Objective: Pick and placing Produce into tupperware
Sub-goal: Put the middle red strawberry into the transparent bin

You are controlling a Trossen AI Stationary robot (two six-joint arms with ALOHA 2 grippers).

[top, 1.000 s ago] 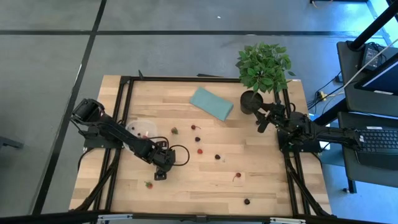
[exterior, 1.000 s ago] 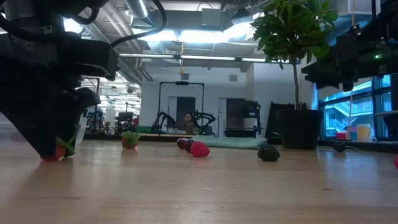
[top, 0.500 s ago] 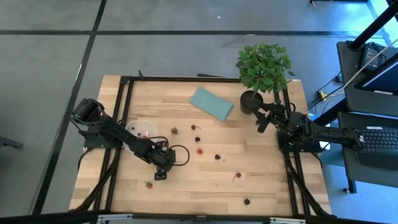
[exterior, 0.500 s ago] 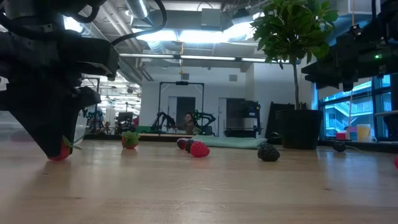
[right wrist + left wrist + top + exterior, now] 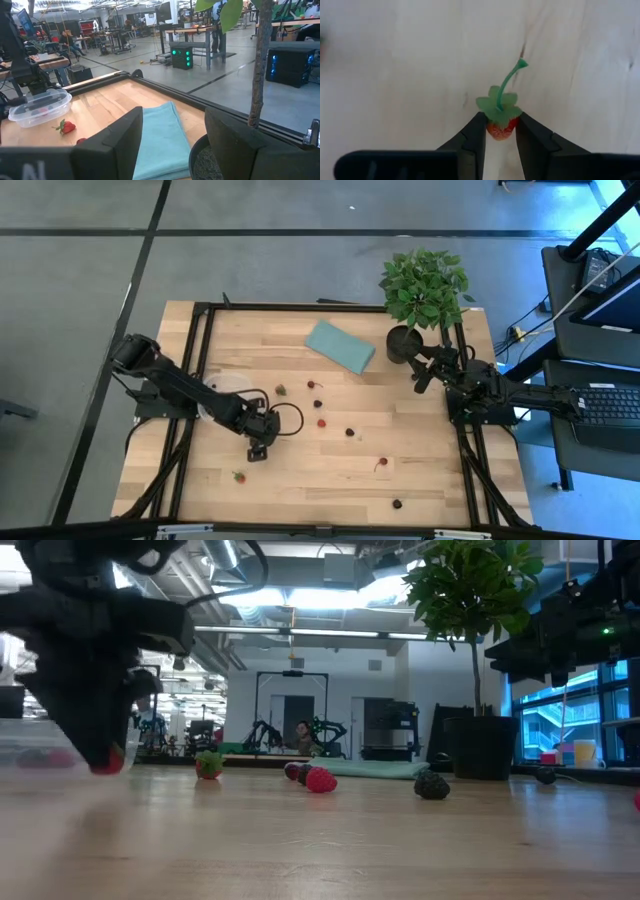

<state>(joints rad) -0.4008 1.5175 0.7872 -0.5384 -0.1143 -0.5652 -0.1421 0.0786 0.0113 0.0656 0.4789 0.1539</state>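
Left tool point(image 5: 499, 131) lifted off wood table point(image 5: 420, 470), clamped on red green-capped berry point(image 5: 500, 125); right tool point(image 5: 172, 130) apart.

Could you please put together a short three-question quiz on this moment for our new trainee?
1. True or false: the left gripper is shut on a red strawberry with a green stem.
2. Which arm waits by the potted plant? A) the left arm B) the right arm
3. Fill in: the teal pad lies on the table between the tupperware and the ____.

Key: 1 true; 2 B, the right gripper sits open beside the pot; 3 potted plant.
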